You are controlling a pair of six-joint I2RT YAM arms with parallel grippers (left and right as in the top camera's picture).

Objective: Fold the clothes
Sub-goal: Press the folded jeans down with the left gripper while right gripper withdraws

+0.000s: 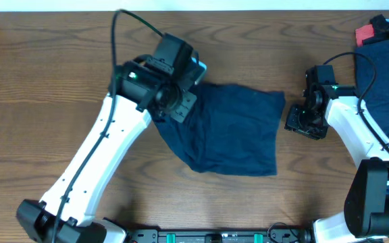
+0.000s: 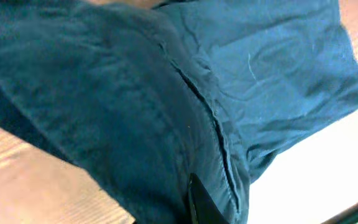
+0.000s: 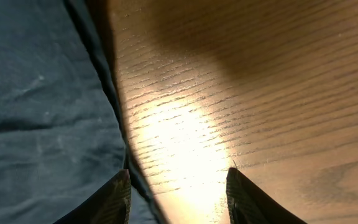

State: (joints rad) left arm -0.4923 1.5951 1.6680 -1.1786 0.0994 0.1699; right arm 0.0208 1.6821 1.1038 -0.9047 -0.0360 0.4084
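Observation:
A dark navy garment (image 1: 231,128) lies on the wooden table (image 1: 46,81), partly folded over. My left gripper (image 1: 174,101) sits at its upper left corner, shut on the cloth. In the left wrist view the navy cloth (image 2: 135,93) fills much of the frame and drapes over one dark finger (image 2: 201,202). My right gripper (image 1: 301,121) is just right of the garment's right edge. In the right wrist view its fingers (image 3: 178,186) are open, with the garment's edge (image 3: 36,112) at the left finger and bare wood between them.
A pile of dark blue clothes (image 1: 387,61) lies at the far right, with a red item (image 1: 367,34) on top at the back right corner. The table's back edge runs along the top.

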